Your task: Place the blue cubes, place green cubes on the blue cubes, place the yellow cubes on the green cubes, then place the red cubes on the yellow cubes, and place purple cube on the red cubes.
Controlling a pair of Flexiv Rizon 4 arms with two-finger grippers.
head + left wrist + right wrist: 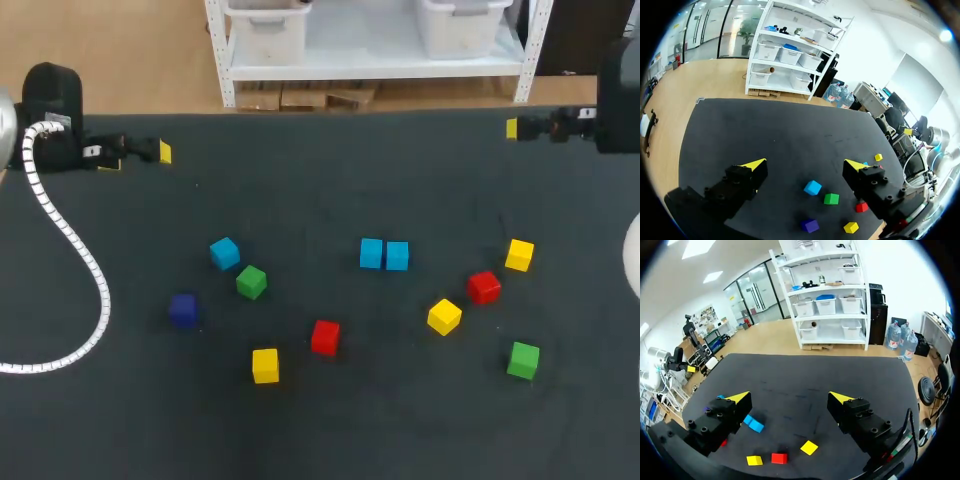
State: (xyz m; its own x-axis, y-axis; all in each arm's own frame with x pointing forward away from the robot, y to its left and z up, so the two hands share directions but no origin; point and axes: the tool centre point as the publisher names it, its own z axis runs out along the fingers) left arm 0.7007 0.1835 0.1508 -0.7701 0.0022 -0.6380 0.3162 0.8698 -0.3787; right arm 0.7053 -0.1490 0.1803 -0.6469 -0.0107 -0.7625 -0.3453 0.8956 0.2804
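Loose cubes lie across the dark table [330, 190]. A light blue cube [224, 253], a green cube [251, 282] and a dark purple cube [182, 309] sit at the left. Two light blue cubes [384, 255] touch side by side in the middle. A red cube [325, 337] and a yellow cube [265, 365] lie nearer the front. At the right are yellow cubes [519, 254] [444, 316], a red cube [484, 287] and a green cube [523, 359]. My left gripper [137, 158] [805, 165] is open and empty at the far left edge. My right gripper [515, 128] [789, 398] is open and empty at the far right edge.
A white ribbed cable [70, 240] loops over the table's left side from the left arm down and back round to the left. The cubes sit apart except the touching blue pair [754, 423].
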